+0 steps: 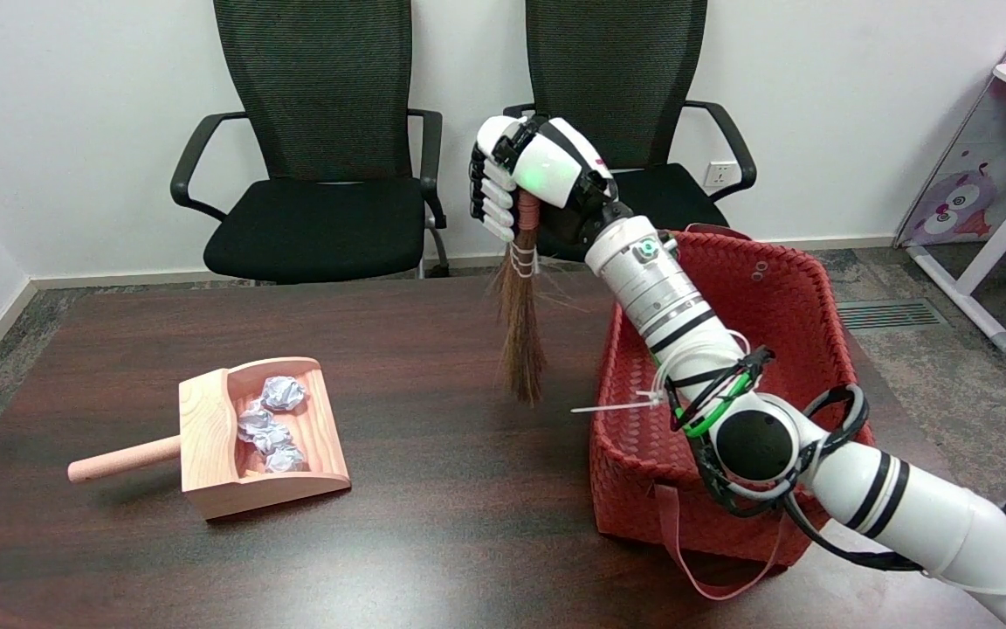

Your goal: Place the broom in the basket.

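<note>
Broom (521,323) clenched in right hand (531,175), hanging left of basket (787,288); bristles could snag basket's rim w/ low swing.

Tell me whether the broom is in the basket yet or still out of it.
Out. The right hand holds the broom in the air, bristles hanging down, to the left of the red basket.
</note>
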{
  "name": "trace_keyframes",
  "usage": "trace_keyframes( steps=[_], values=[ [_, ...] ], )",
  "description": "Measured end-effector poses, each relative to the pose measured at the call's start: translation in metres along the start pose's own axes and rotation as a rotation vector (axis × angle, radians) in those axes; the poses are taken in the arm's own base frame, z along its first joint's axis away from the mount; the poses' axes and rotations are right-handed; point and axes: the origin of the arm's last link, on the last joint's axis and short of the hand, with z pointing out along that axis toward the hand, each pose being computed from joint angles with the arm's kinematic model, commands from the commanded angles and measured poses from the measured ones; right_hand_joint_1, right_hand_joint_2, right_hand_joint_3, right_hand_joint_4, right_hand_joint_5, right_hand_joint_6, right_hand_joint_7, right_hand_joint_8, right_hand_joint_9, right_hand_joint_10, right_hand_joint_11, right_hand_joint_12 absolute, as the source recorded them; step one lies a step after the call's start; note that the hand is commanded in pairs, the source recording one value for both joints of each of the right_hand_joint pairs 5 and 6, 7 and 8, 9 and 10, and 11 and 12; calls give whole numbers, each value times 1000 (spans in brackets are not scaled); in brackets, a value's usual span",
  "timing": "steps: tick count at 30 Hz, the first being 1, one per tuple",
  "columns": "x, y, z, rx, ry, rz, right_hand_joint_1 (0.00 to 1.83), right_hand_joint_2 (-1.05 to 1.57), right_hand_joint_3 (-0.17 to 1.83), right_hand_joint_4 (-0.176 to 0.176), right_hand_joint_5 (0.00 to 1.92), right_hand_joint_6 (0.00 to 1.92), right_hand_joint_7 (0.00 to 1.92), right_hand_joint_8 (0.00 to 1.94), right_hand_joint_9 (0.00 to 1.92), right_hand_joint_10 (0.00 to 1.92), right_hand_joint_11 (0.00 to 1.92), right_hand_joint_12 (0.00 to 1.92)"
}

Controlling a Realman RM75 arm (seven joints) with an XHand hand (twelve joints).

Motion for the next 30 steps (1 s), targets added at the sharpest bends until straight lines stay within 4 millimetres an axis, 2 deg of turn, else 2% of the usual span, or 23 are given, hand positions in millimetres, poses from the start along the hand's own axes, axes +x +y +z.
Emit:
trace_keyframes(
  steps=[4,10,24,30],
  values=[
    [-1,-1,0,-1,-6,1,757,1499,1819,11,1920,1920,1920,1920,1920,1920,1920,1920],
    [1,-14,3,26,-11,-1,759,1527,1808,11,1920,1920,1920,1920,1920,1920,1920,1920],
    [45,-90,12,143,4,12,764,1540,1832,12,1920,1920,1920,1920,1920,1920,1920,1920],
    [64,-116,9,183,30,18,797,1571,1736,11,1920,1920,1920,1920,1920,1920,1920,1920]
  ],
)
